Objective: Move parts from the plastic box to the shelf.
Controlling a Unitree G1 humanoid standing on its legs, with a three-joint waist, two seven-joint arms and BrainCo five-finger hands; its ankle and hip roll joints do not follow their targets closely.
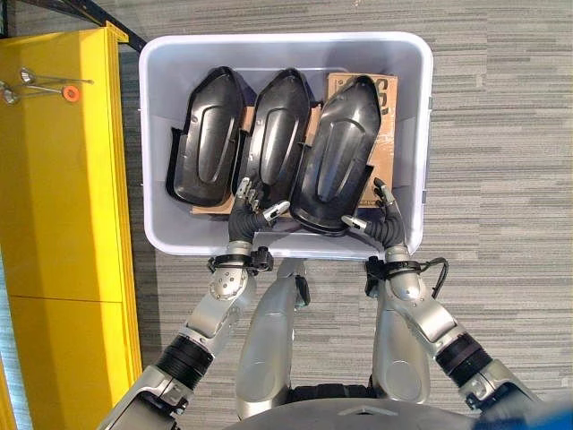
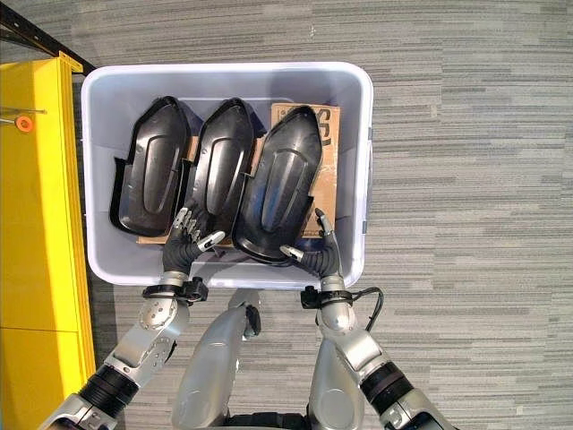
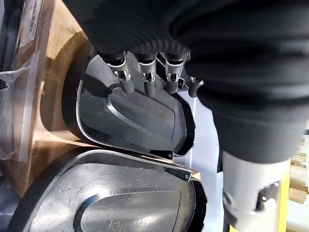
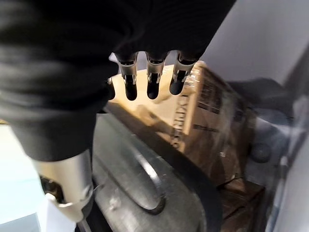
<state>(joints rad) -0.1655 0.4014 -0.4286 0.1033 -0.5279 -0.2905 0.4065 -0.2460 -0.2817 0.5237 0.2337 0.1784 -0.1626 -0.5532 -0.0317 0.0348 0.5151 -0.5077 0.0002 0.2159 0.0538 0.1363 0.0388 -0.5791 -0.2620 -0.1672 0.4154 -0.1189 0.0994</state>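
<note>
Three black moulded shell parts lie side by side in the pale plastic box [image 1: 421, 107], on brown cardboard [image 1: 387, 134]. The right part [image 1: 340, 152] lies tilted, overlapping the middle part [image 1: 277, 134]; the left part [image 1: 206, 134] lies beside them. Both hands are inside the box's near end. My left hand [image 1: 253, 208] is open, its fingertips [image 3: 147, 88] resting on the middle part's near end, its thumb towards the right part. My right hand [image 1: 383, 215] is open on the other side of the right part, with straight fingers [image 4: 152, 84] over the cardboard and the thumb at the part's near rim.
A yellow shelf [image 1: 63, 179] runs along the left of the box, with small metal pieces and an orange disc [image 1: 70, 92] on its top. Grey striped carpet [image 1: 501, 134] surrounds the box on the right and far sides.
</note>
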